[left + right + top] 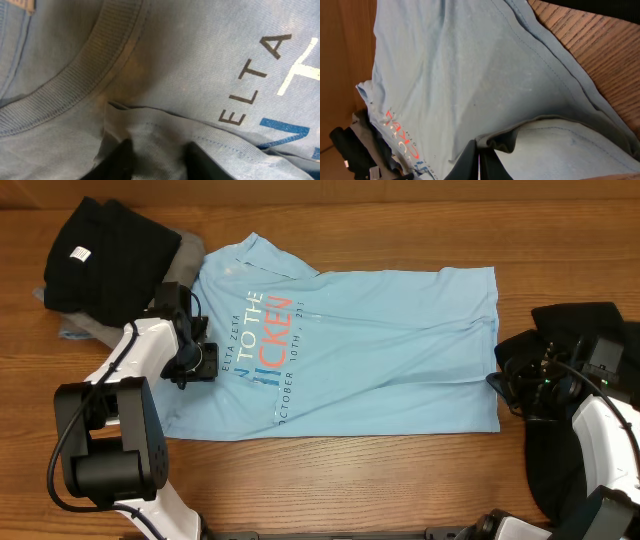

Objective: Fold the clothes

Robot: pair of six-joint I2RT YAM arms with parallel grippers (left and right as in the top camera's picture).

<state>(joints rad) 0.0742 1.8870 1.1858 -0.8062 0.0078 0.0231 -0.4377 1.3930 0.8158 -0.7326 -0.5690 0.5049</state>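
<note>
T-shirt (380, 350) lies print-up across the table (400, 480), collar end by the black and grey pile (100, 260). My right claw (479, 162) is clamped tight on the hem, likely to carry it over. My left claw (160, 160) sits narrow astride a fold below the collar; I can't tell if it grips.

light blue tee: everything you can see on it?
The light blue T-shirt is soft knit with a ribbed collar and stitched hems, printed with red, white and blue lettering. It lies print up and wrinkled on the wooden table, collar toward the left arm, hem toward the right. The right gripper is shut on the hem edge. A fold near the collar sits between the fingers of the left gripper, grip unclear. Its collar end abuts the black and grey clothes.
</note>
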